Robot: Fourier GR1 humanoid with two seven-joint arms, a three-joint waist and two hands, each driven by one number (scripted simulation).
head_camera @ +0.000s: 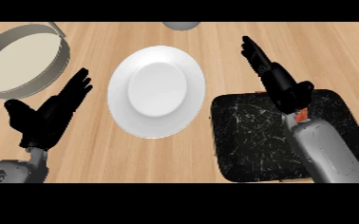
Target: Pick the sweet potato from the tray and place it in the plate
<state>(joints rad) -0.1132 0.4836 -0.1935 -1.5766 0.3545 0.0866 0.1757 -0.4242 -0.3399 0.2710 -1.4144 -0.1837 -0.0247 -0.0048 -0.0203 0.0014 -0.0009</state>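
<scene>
Lying on the pale wooden counter, a white oval-looking plate sits near the middle of the view, bare on its surface; to its right, just apart from its rim, rests a black tray with pale scratch marks; the right hand reaches over the tray's upper edge, fingers stretched forward and fairly straight, holding nothing that can be seen; a small sliver of orange, the sweet potato, shows beside the right wrist, over the tray, mostly hidden by the grey forearm; the left hand rests open at the view's left, fingers up; a round grey-rimmed pan lies at the upper left; a grey rounded object peeks in at the top edge.
</scene>
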